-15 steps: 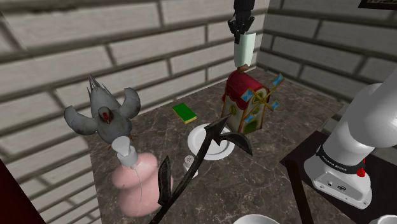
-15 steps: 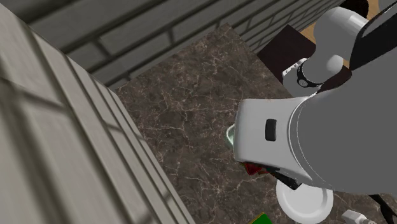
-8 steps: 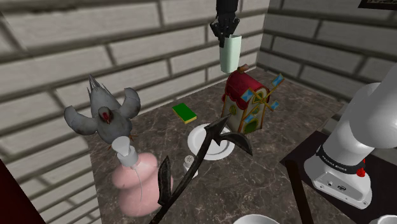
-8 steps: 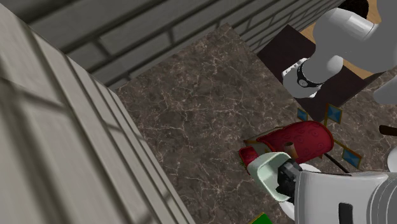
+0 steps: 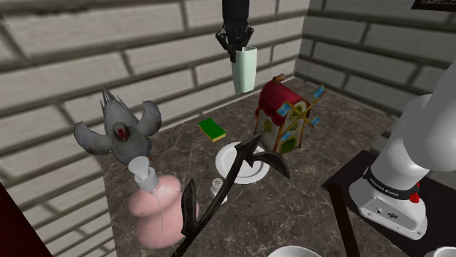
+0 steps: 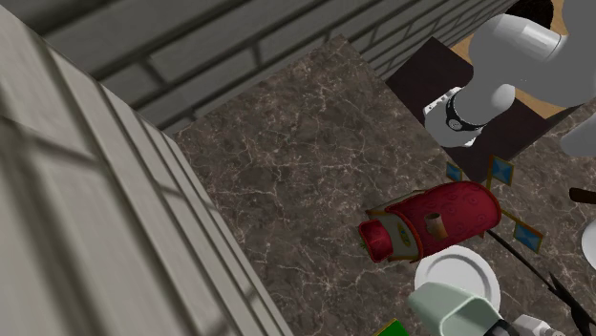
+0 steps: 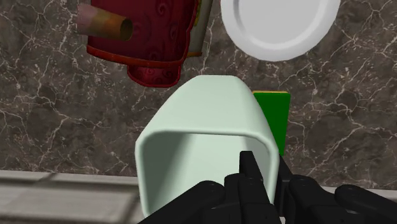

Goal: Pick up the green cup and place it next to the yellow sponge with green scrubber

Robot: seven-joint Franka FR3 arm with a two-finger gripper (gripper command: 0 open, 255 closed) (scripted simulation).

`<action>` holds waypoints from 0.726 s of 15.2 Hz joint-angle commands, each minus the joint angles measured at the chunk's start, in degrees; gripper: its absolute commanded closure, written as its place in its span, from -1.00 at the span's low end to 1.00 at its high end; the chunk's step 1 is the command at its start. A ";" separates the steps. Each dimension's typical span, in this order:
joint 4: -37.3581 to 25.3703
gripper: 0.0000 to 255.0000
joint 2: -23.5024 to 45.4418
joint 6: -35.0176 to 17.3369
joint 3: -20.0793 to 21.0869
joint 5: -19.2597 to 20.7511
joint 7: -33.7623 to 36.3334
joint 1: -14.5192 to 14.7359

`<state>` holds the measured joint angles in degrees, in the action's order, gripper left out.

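High above the marble table, my black gripper (image 5: pixel 235 40) is shut on the rim of the pale green cup (image 5: pixel 244 69), which hangs upright beneath it. The sponge (image 5: pixel 213 129), green on top with a yellow side, lies flat on the table below and toward the shoulder view's left of the cup. In the wrist view one finger reaches inside the cup (image 7: pixel 203 143) and the other presses its outer wall, where the gripper (image 7: pixel 267 181) clasps it. The green sponge (image 7: pixel 273 118) peeks out from behind the cup. The cup (image 6: pixel 457 310) hovers well above and away from the plate.
A red-roofed toy windmill house (image 5: pixel 281 115) stands just to the shoulder view's right of the cup. A white plate (image 5: pixel 240 162) lies nearer the front. A grey chicken figure (image 5: pixel 120 131), a pink bottle (image 5: pixel 157 208) and a black curved object (image 5: pixel 234 175) stand closer. Brick walls enclose the table.
The gripper has carried the cup toward the shoulder view's left, from over the windmill house to over the table near the sponge. The cup stays held.
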<state>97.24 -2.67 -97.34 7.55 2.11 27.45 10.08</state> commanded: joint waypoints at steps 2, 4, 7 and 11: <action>1.89 1.00 0.07 -1.96 0.24 0.03 0.61 0.21; 3.61 1.00 -0.08 -3.53 0.23 0.02 0.65 0.21; 6.09 1.00 -0.22 -5.87 0.23 0.02 0.72 0.20; 9.17 1.00 -0.23 -8.95 0.22 0.05 0.84 0.20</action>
<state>105.75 -2.92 -105.56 7.72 2.14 28.18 10.24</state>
